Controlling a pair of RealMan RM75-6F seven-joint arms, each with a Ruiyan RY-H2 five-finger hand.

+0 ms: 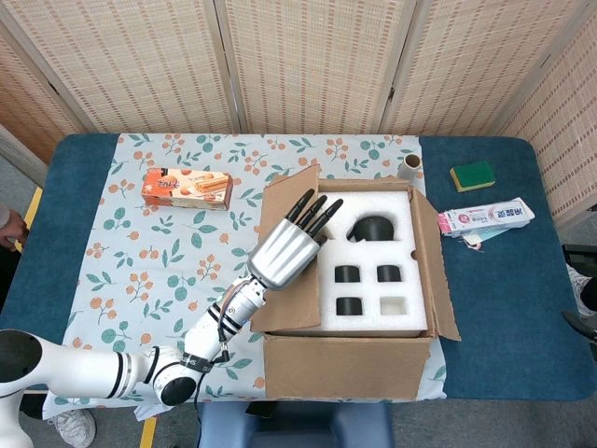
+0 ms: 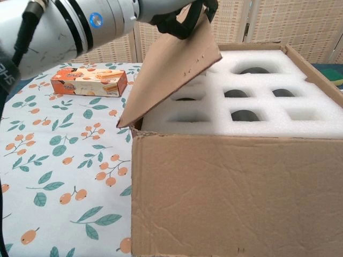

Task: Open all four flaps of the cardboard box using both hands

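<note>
At nine o'clock of one box [image 1: 350,359], one left hand [image 1: 283,248] grips the raised flap [image 2: 171,72]; both the head and chest views show one sponge [image 1: 472,175].

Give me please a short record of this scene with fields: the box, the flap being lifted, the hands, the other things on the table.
box: cardboard box on the table, white foam insert showing
left flap: raised, tilted up over the foam, not folded out
left hand: fingers hooked around the flap's free edge
right hand: only a fingertip in view
other things: snack box, green sponge, toothpaste box
</note>
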